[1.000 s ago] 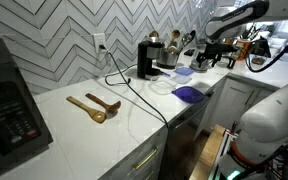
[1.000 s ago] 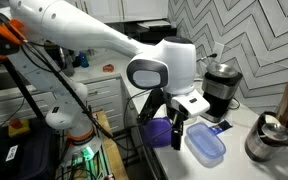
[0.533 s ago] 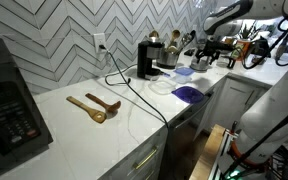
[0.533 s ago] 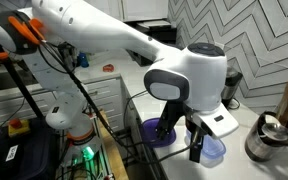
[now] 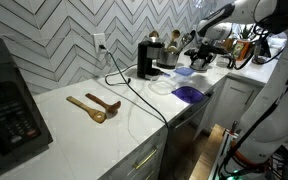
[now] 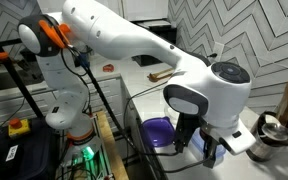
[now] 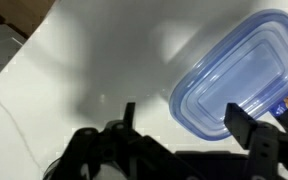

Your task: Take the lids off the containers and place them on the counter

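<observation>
Here the gripper point(image 7: 182, 114) hangs wide open and empty over the glossy white counter point(image 7: 74, 70), just beside the ridged, rounded-rectangular lavender lid point(image 7: 239, 75). The flat purple lid point(image 5: 188, 94) lies apart.

Pale blue lid point(image 7: 246, 80), right of the wrist view: smooth translucent plastic, faintly shiny; the desk point(image 7: 74, 60) under it, polished white stone-look, reflective; spoons point(image 5: 94, 106) at centre-left in an exterior view, matt brown wood; arm shell point(image 6: 124, 35), glossy white plastic.
</observation>
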